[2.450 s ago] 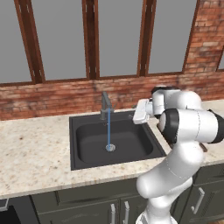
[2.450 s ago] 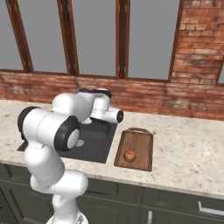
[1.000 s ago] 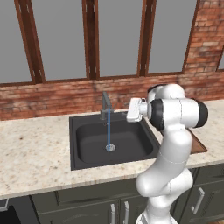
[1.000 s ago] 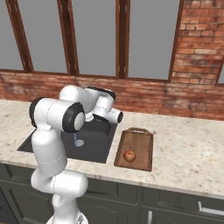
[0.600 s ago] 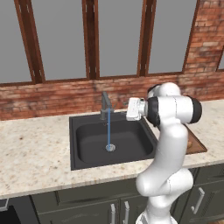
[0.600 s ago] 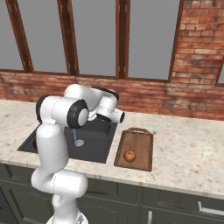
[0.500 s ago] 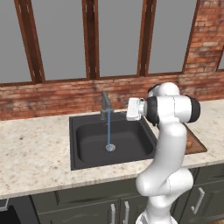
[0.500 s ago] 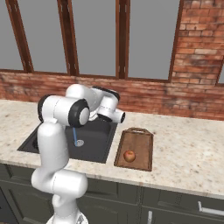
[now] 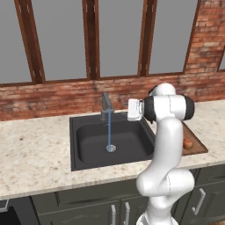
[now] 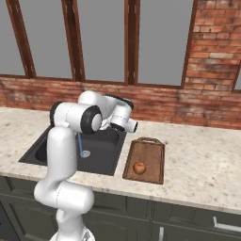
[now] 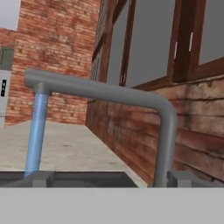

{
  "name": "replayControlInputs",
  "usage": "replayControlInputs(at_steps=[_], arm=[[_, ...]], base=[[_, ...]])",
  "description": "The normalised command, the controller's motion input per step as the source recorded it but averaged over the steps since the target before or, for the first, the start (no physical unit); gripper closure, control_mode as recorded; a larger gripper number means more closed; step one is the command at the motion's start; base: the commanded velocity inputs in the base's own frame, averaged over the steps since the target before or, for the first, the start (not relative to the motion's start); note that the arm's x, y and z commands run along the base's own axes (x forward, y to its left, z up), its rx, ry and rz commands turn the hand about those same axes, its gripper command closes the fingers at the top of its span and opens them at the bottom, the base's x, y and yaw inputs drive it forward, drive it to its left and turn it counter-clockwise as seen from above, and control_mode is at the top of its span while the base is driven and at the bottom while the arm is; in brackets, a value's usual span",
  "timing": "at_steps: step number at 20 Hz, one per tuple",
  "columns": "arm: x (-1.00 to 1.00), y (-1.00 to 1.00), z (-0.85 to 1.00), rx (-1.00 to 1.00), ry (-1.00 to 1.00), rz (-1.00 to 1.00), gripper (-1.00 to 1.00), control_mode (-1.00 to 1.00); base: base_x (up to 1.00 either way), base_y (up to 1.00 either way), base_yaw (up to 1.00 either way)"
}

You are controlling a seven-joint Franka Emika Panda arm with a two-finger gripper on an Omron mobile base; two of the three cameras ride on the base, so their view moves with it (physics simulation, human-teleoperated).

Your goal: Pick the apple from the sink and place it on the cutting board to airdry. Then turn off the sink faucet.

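Brick-backed counter, arm bent toward the sink faucet (image 9: pixel 106 105), jaws' state impossible to tell

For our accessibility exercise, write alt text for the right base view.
An apple lies on a wooden cutting board right of a dark sink, where water runs. A white robot arm bends over the sink before a brick wall with windows.

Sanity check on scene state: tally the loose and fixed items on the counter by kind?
apple: 1
cutting board: 1
sink: 1
sink faucet: 1
water stream: 1
Total: 5
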Motion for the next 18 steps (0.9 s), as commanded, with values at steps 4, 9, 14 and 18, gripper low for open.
replayControlInputs(at_steps=[4, 9, 14, 18], arm=[[0.2, 0.0, -0.01, 0.01, 0.0, 0.0, -1.0, -1.0], [0.24, 0.0, -0.03, 0.02, 0.0, 0.0, -1.0, -1.0], [0.28, 0.05, -0.09, 0.02, 0.01, 0.0, -1.0, -1.0], [0.26, 0.0, -0.08, 0.03, 0.01, 0.0, -1.0, -1.0]], base=[[0.0, 0.0, 0.0], [0.0, 0.0, 0.0], [0.0, 0.0, 0.0], [0.0, 0.0, 0.0]])
